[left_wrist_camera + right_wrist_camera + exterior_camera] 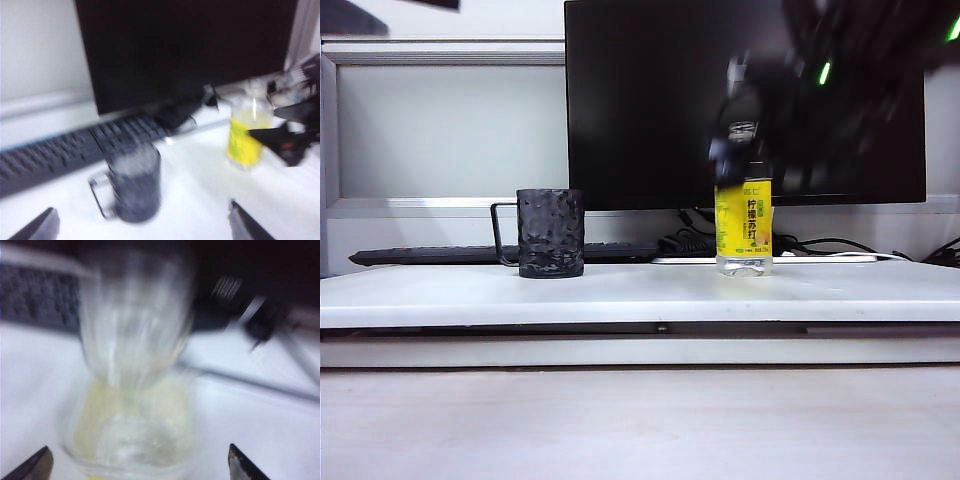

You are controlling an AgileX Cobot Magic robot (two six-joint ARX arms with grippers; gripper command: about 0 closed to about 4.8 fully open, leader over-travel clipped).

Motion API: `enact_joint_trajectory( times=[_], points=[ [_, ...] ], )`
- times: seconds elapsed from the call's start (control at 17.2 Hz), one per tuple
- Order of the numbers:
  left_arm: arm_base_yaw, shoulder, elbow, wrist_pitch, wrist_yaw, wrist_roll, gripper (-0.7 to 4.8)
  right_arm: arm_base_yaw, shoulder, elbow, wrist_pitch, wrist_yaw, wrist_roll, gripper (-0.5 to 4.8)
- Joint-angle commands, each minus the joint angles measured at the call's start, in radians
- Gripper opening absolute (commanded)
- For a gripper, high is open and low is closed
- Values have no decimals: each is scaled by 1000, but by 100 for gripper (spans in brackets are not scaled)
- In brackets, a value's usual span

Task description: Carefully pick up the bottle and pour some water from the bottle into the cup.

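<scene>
Bottle (743, 228) with yellow label, shown upright on the white table (640, 290), to the right of the cup (551, 233) and well apart from it; both stand in front of a dark monitor (650, 100) and a keyboard (440, 255). The bottle's neck is capless, and the water in it cannot be made out through the clear plastic. The cup is a black dimpled mug whose thin handle is turned away from the bottle.

The right gripper (137, 462) is placed at the height of the bottle's neck and shoulder (a dark blur in the exterior view), and in its wrist view the bottle is seen from above and close, lying between the two jaw tips. The jaws are spread wide, one on each side of the bottle, and no contact with it can be seen; nothing is held.

The left gripper (142, 222) is held back on the cup's side of the table, its jaws likewise spread wide and empty, with the cup seen ahead of them and the bottle farther off.

The step in hand is judged to be the approach for the grasp, with pouring not yet begun. The next move would call for the right jaws to be lowered around the bottle's body and closed gently, since thin plastic with no cap could be squeezed and made to spill, and the bottle could be tipped by a sideways touch.
</scene>
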Motion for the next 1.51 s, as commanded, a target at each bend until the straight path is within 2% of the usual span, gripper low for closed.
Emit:
enact_joint_trajectory(
  times=[0.06, 0.17, 0.29, 0.47, 0.58, 0.76, 0.81, 0.93, 1.11, 1.16, 1.28, 1.34, 1.4, 1.45, 1.51],
  points=[
    [1, -74, 1, 14, -34, 2, 479, 2, -126, 2, -126, 1, -12, 479],
    [1, -193, 1, -19, -39, 0, 479, 2, -254, 2, -201, -34, -13, 479],
    [1, -308, 1, -107, -55, 0, 479, 2, -358, 2, -232, -66, -7, 479],
    [1, -573, 1, -387, -132, 1, 479, 5, -665, 3, -387, -111, -6, 479],
    [1, -706, 1, -496, -155, 3, 479, 5, -852, 3, -522, -114, -6, 479],
    [13, -718, 38, -618, -179, 5, 479, 9, -1172, -2, -773, -113, -7, 479],
    [14, -717, 22, -638, -215, 4, 479, 6, -1308, -35, -863, -93, -7, 479],
    [15, -709, -34, -628, -243, 3, 479, 6, -1425, -137, -897, -76, -6, 479],
    [15, -707, -196, -555, -243, -1, 479, 8, -1522, -440, -738, -84, 7, 479],
    [15, -707, -243, -513, -243, -1, 479, 8, -1518, -575, -561, -83, 8, 479],
    [15, -707, -298, -475, -254, -1, 479, 8, -1506, -743, -328, -83, 8, 479],
    [15, -707, -322, -473, -254, -5, 479, 8, -1503, -813, -263, -83, 8, 479],
    [15, -707, -342, -473, -254, -14, 416, 8, -1504, -858, -243, -84, 9, 479],
    [15, -707, -362, -473, -253, -31, 291, 8, -1503, -894, -262, -88, 9, 384],
    [15, -707, -380, -471, -253, -46, 163, 6, -1504, -888, -339, -87, 12, 250]
  ],
)
